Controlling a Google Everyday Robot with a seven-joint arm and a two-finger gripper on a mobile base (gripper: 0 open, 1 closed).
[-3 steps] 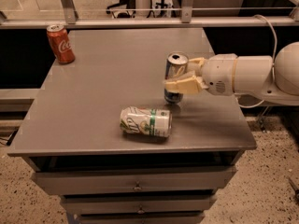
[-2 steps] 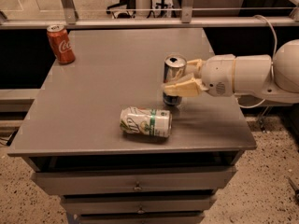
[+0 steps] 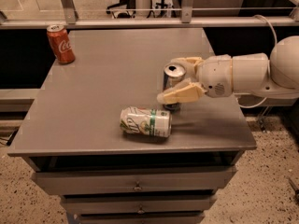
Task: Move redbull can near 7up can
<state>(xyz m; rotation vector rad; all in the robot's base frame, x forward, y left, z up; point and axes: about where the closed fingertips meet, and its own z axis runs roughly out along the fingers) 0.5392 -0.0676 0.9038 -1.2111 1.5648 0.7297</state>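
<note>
Redbull can (image 3: pixel 174 73) (slim silver-blue metal, 1 of it) stands upright right of centre on the grey tabletop (image 3: pixel 107 83). The cream two-finger gripper (image 3: pixel 168 80) is open around it, arm in from 3 o'clock. 3 cans total: 1 white-green 7up can (image 3: pixel 145 122) on its side, near at 7 o'clock; 1 red cola can (image 3: pixel 60 43) upright in the 10 o'clock corner.

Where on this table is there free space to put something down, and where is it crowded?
Free: the wide middle and left of the table, between the cola can at the back-left corner and the lying 7up can. Crowded: front right, where the gripper is open around the redbull can just behind the 7up can.
</note>
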